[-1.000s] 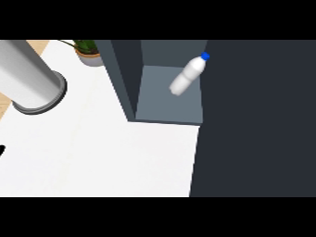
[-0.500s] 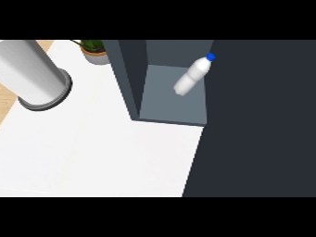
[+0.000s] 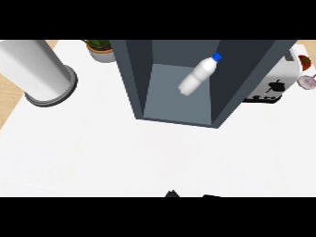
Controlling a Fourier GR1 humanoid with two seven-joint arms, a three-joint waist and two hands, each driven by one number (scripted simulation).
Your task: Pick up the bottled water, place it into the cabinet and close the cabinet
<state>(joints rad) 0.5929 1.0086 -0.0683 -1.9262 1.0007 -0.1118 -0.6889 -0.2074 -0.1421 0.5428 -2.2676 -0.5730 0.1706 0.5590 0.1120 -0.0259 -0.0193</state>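
Nearest, bottom edge of the head view: two small black tips, one at point(image 3: 172, 194) and another just right of it. They are probably parts of the robot's hands, but which hand is which, and whether the fingers are apart or together, cannot be told. Nothing is held.

Worktop point(image 3: 119, 157): white and broad, running from the near edge up to the cabinet.

Cabinet point(image 3: 136, 83): dark blue-grey, standing open towards the viewer, grey floor and back wall showing inside. No door can be made out in this view.

Bottled water point(image 3: 199, 77): white body, blue cap, lying tilted inside the cabinet's open bay, cap up and to the right, close to the right-hand wall. The placing looks done.

Left of the cabinet: a tall pale cylinder point(image 3: 34, 69) on a ringed base. Farther back: a potted plant point(image 3: 101, 48). Right of the cabinet: a white toaster point(image 3: 278, 78), and beyond it some small red-and-white items, too small to name.

Step in hand, by judgement: closing the cabinet. To do it well, find the door first, then bring a flat, straight-fingered hand against its outer face and push it in one smooth sweep, staying clear of the tilted bottle and the toaster beside the cabinet.
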